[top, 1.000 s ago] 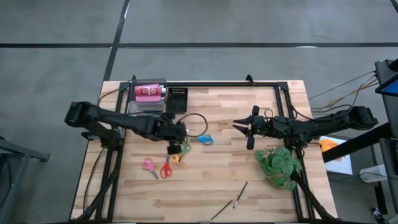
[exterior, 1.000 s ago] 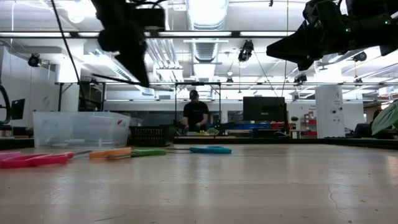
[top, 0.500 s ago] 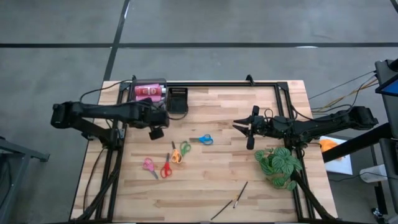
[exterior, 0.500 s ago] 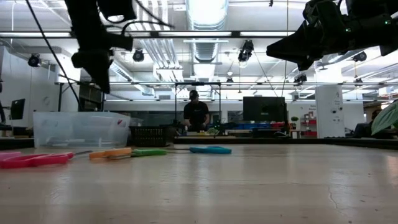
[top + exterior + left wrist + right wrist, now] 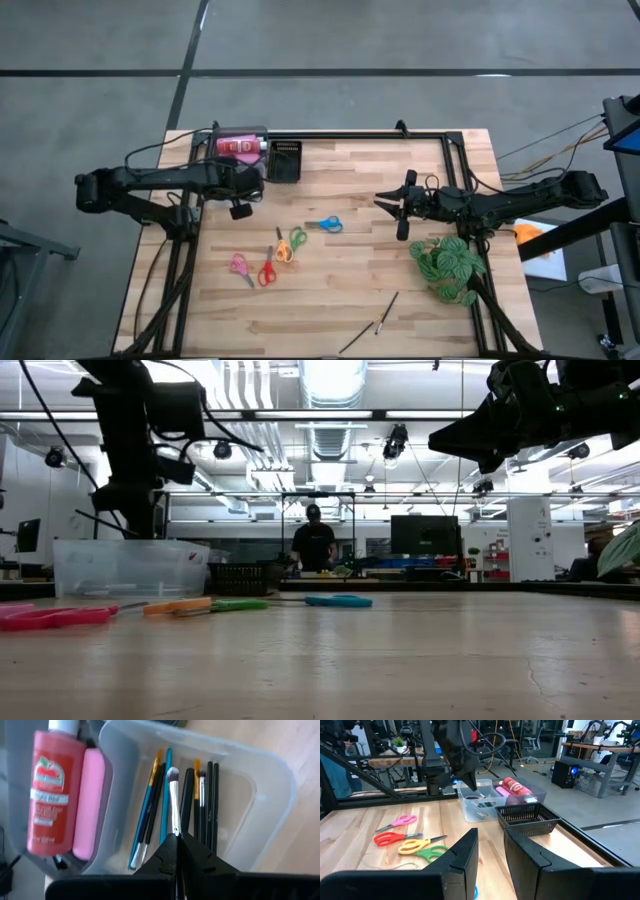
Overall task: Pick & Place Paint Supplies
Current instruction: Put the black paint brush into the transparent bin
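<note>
At the upper left of the high view, the left gripper (image 5: 240, 208) hangs over the clear tub (image 5: 260, 780), its fingers pressed together on a thin brush (image 5: 174, 800) above the other brushes (image 5: 202, 805) lying inside. The red bottle (image 5: 52, 785) and pink bottle (image 5: 90, 802) lie in the next compartment. Five scissors (image 5: 272, 256) rest mid-table. The right gripper (image 5: 398, 212), fingers spread, waits right of centre, near the plant (image 5: 448, 265).

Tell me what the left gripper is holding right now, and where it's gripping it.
The left gripper is pinching a thin makeup-style brush by its handle just behind the metal ferrule, bristles pointing away, over the clear tub of brushes. The right gripper is open, holding nothing.
</note>
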Tool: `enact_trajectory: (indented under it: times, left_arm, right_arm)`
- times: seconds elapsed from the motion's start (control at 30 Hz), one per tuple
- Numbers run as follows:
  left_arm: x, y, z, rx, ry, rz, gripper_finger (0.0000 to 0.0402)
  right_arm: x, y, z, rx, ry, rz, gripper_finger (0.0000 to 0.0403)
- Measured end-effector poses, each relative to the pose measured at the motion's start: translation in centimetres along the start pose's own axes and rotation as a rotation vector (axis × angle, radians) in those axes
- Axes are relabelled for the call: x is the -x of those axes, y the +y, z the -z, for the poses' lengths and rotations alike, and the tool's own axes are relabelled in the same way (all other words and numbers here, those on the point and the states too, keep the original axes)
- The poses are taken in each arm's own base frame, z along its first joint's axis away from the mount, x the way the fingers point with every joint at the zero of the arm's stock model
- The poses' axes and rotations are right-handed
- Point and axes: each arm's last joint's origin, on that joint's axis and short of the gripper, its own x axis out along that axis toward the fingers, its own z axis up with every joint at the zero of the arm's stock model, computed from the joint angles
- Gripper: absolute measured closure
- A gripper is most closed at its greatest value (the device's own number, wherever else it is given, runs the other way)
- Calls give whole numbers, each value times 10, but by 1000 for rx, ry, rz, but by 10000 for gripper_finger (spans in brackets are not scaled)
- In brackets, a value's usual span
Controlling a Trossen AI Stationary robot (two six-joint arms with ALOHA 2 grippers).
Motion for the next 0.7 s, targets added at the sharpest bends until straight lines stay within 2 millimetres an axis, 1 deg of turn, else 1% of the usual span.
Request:
enact_trajectory:
  times: [0.17, 0.5, 0.6, 0.7]
  left_arm:
    - [-2, 2, -1, -71, -14, 15, 394]
    - [-4, 5, -1, -61, -11, 61, 393]
    - [-5, 6, -1, -53, -11, 85, 383]
    - [-5, 5, -1, -51, -12, 101, 358]
  right_arm:
    - [0, 0, 0, 0, 0, 0, 312]
    - [0, 0, 0, 0, 0, 0, 312]
    - [0, 0, 0, 0, 0, 0, 312]
    - [0, 0, 0, 0, 0, 0, 312]
